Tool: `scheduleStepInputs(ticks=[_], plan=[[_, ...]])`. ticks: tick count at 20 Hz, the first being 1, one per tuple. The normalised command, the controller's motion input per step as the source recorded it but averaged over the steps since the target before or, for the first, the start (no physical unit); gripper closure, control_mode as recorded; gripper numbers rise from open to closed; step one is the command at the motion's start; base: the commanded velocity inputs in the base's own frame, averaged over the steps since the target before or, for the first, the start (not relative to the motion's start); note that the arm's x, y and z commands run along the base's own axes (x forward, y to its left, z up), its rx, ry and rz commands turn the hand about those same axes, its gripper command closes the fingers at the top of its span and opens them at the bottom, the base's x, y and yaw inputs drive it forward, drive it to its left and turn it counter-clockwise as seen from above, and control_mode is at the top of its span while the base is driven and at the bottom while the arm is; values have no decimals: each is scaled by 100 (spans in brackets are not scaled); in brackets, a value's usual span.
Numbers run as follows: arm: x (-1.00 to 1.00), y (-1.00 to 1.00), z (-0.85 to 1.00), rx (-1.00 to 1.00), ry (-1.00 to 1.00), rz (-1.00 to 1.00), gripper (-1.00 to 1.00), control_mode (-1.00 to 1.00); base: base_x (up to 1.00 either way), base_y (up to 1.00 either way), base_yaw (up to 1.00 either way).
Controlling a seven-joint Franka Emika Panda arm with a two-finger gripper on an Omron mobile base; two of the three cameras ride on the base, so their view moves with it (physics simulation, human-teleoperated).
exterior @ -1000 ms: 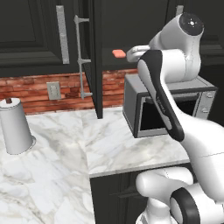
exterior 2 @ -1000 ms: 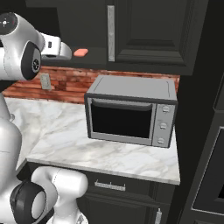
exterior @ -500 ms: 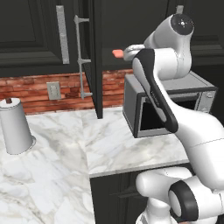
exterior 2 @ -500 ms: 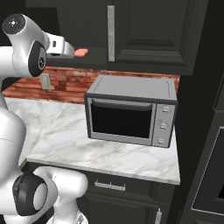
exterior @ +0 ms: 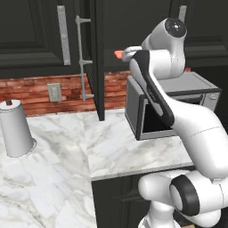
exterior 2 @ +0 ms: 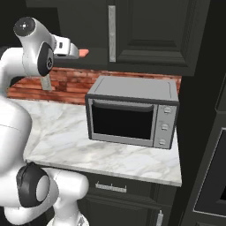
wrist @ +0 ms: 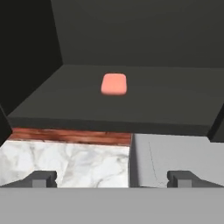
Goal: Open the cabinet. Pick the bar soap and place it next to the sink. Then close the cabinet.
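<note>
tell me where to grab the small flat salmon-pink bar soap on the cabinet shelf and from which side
Pinch the salmon-pink bar soap across its two long edges, coming in level from the open cabinet front. It lies flat, short end toward the open gripper, and the low shelf likely leaves little room overhead.

A kitchen: black wall cabinets hang over a marble counter with a red brick backsplash, a grey microwave and a paper towel roll standing on it.
</note>
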Motion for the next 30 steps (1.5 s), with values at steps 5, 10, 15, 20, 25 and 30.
scheduleStepInputs(ticks=[5, 10, 15, 20, 25, 30], plan=[[40, 1, 0, 0, 0, 0, -100, -100, 0, 0, 0], [50, 0, 0, 0, 0, 0, -100, -100, 0, 0, 0], [42, 0, -1, 0, 0, 0, -100, -100, 0, 0, 0], [32, 1, -4, 0, 0, 0, -100, -100, 0, 0, 0], [28, 5, -7, 0, 0, 0, -100, -100, 0, 0, 0], [25, 5, -14, 0, 0, 0, -100, -100, 0, 0, 0]])
